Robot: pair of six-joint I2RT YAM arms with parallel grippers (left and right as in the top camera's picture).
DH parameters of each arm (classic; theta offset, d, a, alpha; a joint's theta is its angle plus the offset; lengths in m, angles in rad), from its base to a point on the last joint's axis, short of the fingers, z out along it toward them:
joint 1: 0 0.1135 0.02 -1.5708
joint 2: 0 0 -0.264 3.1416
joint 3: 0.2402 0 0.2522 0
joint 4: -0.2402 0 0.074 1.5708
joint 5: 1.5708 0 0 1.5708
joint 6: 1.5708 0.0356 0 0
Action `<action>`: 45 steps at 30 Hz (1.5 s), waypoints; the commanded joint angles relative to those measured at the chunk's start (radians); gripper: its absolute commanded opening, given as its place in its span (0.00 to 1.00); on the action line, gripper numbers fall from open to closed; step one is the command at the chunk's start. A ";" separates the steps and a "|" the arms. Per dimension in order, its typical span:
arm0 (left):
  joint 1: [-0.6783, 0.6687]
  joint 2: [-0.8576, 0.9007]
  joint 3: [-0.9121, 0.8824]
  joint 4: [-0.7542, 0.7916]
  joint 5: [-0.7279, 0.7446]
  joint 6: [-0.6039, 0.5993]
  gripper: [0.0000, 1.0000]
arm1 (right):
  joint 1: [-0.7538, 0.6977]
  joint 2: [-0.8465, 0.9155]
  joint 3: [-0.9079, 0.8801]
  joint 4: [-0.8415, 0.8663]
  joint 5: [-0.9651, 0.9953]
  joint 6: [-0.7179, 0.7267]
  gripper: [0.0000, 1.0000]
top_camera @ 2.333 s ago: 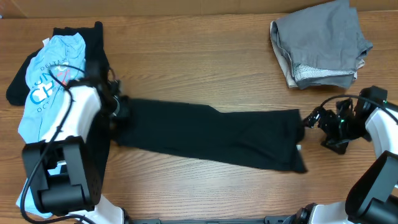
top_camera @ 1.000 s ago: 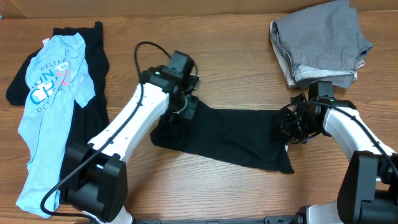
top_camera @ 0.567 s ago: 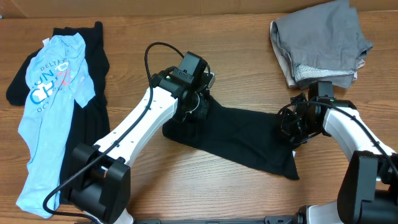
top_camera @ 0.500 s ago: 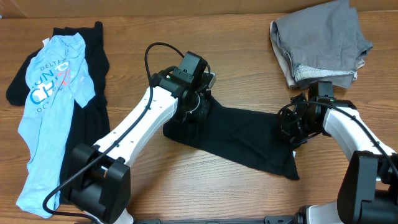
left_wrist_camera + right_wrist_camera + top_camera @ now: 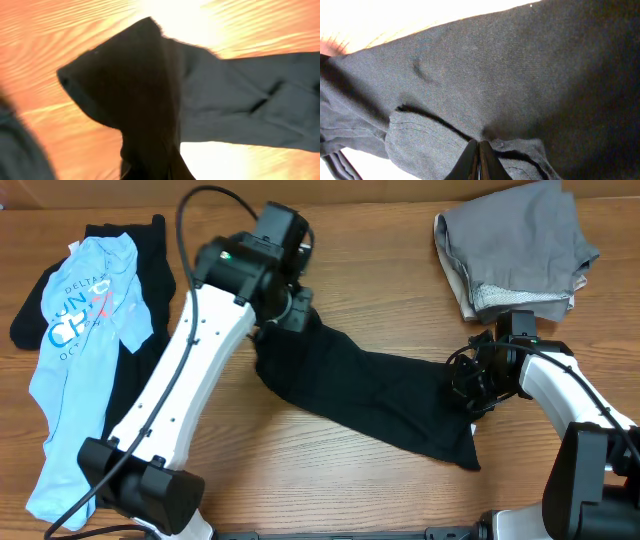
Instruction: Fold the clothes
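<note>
Left fingers [image 5: 292,310]: clenched on one end of the black T-shirt [image 5: 380,405], with that end raised off the worktop [image 5: 360,270]. In the left wrist view the cloth hangs in a dark peaked fold and the rest of the shirt runs off flat to one side. The fingers themselves are hidden by cloth in that view.

Right fingers [image 5: 479,152]: pinched shut on the opposite end of the same shirt, low against the worktop. The right wrist view shows the tips pressed together, with a rolled edge of fabric bunched just beside them.

Shirt position: drawn out as a long wrinkled band between the two pairs of fingers. One loose corner trails just past the right fingers toward the near edge.

Light blue printed T-shirt [image 5: 75,360]: well apart from the left fingers, on their outer side. It is crumpled and unfolded, lying over another black piece [image 5: 150,250] that shows along its far side.

Grey garments [image 5: 515,245]: a heap with pale speckled lining showing, beyond the right fingers near the far edge of the worktop, apart from the black T-shirt
</note>
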 commanded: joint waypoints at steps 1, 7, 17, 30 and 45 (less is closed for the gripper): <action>0.041 -0.003 0.026 -0.045 -0.086 0.021 0.04 | 0.000 -0.015 -0.005 0.003 0.007 0.006 0.04; 0.108 -0.003 0.026 -0.113 -0.184 -0.025 0.04 | 0.000 -0.015 -0.005 0.002 -0.001 0.006 0.04; 0.272 -0.003 0.027 -0.176 -0.194 -0.038 0.04 | 0.000 -0.015 -0.005 -0.004 -0.054 0.002 0.04; 0.345 -0.003 0.027 -0.183 -0.159 -0.043 0.04 | 0.000 -0.015 -0.005 0.023 -0.097 -0.029 0.04; 0.336 -0.003 0.027 -0.182 -0.134 -0.040 0.04 | 0.056 -0.014 -0.037 0.086 -0.209 -0.177 0.04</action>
